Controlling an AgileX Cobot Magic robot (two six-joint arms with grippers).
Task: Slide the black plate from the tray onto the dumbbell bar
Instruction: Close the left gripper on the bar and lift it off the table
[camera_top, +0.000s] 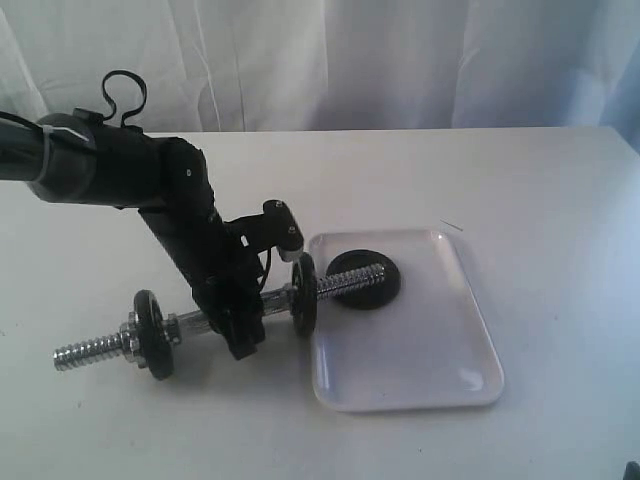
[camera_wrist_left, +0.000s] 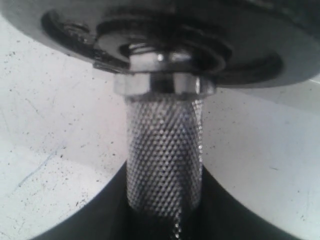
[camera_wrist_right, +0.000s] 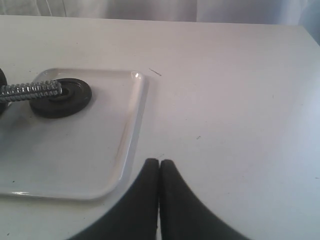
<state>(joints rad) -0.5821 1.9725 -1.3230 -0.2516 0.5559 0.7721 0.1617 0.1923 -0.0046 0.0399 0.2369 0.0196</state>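
Left claw (camera_top: 243, 340) is clamped on the knurled middle of the bar (camera_top: 345, 282), between two discs (camera_top: 152, 333) threaded onto it. In the exterior view the bar slants from 8 o'clock to 2 o'clock. Its far threaded end crosses the tray (camera_top: 430, 360) rim and reaches the centre hole of the plate (camera_top: 365, 298). That plate lies flat at the tray's 10 o'clock corner. Right claw (camera_wrist_right: 159, 167) has its fingers pressed together on nothing, above the worktop (camera_wrist_right: 240, 100) beside the tray.

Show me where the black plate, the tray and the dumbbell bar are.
black plate (camera_top: 372, 298): exterior view, its near rim.
tray (camera_top: 420, 350): exterior view, bare floor.
dumbbell bar (camera_top: 90, 351): exterior view, threaded free end.
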